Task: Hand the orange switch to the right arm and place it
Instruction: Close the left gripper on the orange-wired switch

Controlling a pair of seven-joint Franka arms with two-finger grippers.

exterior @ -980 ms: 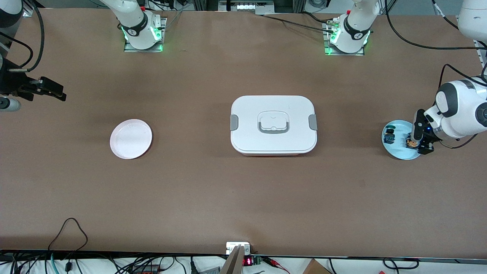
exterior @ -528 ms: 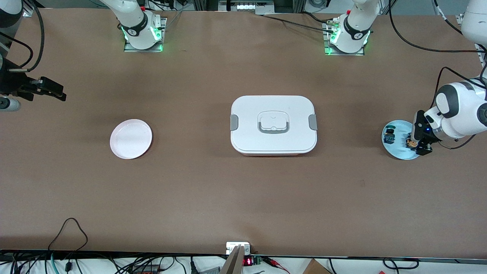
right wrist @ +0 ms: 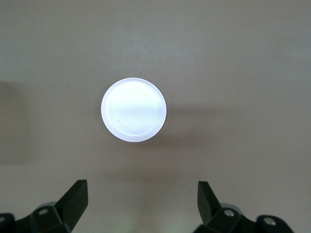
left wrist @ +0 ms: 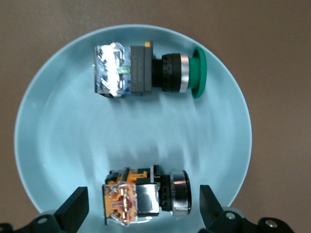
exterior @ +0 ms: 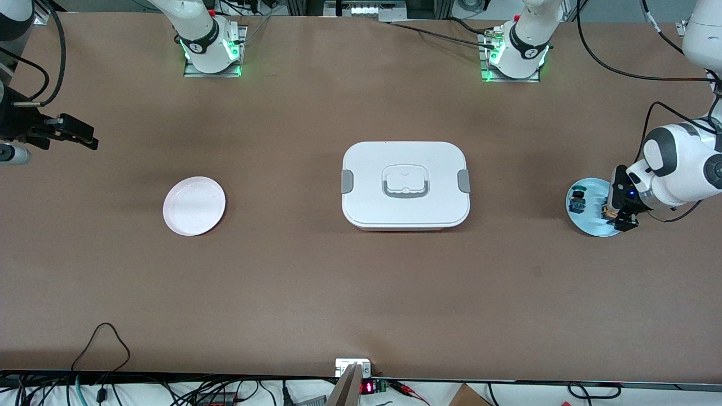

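A: Orange switch (left wrist: 146, 196), small blocky black-and-metal component with an orange-tan end: lies on its side on the pale blue round plate (left wrist: 53, 145), at the left arm's end of the table. Left gripper (left wrist: 144, 213) straddles it, jaws wide, nothing held.

B: Handling?

A: Likely light, rigid, smooth plastic and metal. Grip across the squarer body, not the round collar.

B: Next out?

A: Green-capped black switch (left wrist: 146, 72), same plate, apart. Right gripper (right wrist: 143, 204) waits, jaws spread, high over the white round plate (right wrist: 133, 109). No legible writing.
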